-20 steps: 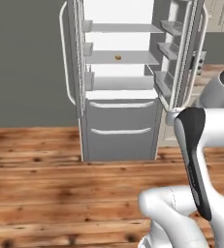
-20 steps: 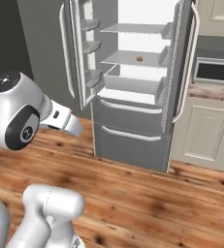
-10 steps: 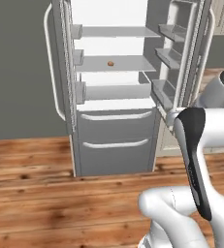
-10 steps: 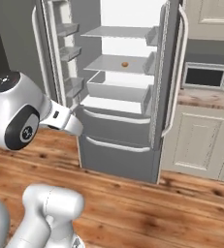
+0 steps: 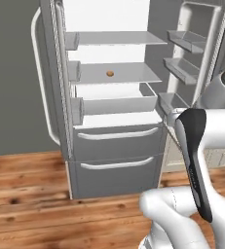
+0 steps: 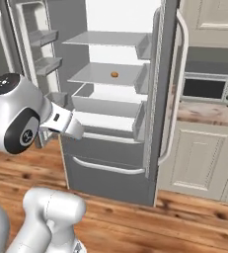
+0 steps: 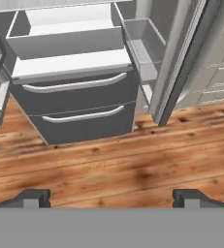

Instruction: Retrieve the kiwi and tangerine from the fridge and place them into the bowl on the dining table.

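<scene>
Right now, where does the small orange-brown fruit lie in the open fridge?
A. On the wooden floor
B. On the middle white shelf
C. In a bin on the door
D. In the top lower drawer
B: the tangerine sits on a white shelf inside the fridge, below the top shelf and above the open white drawer, clear of the door bins and the floor.

Both doors of the fridge [image 5: 115, 146] stand swung wide, leaving my approach to the shelf [image 5: 119, 74] holding the tangerine [image 5: 110, 74] unobstructed from the front, bounded by the door bins [image 5: 183, 68] at either side and the projecting crisper drawer [image 5: 115, 101] just below.
</scene>
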### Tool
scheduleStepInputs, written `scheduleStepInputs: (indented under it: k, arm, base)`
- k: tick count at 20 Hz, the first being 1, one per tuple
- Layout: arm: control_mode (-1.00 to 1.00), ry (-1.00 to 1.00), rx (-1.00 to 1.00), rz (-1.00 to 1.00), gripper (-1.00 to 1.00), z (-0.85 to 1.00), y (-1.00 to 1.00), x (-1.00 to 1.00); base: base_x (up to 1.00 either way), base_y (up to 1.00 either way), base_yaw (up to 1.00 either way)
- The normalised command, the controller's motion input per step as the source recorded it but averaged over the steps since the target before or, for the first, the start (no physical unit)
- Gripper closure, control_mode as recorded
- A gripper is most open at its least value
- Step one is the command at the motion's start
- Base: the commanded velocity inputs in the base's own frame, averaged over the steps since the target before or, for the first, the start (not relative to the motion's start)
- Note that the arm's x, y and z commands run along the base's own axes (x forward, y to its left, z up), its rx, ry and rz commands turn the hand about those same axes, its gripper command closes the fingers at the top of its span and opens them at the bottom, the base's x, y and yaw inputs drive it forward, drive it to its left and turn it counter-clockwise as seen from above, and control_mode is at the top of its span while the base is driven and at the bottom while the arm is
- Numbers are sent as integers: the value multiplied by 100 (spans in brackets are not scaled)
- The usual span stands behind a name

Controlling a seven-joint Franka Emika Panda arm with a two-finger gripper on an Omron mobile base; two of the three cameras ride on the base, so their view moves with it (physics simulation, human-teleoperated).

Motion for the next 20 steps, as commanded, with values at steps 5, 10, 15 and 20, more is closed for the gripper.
scheduleStepInputs:
  k: [5, 10, 15, 20]
  arm:
    - [100, 0, 0, 0, -100, 0, 0, 0]
    - [100, 0, 0, 0, -100, 0, 0, 0]
    - [100, 0, 0, 0, -100, 0, 0, 0]
    - [100, 0, 0, 0, -100, 0, 0, 0]
  base:
    - [85, 16, -6]
    - [71, 31, -7]
    - [56, 23, -5]
    - [41, 34, -2]
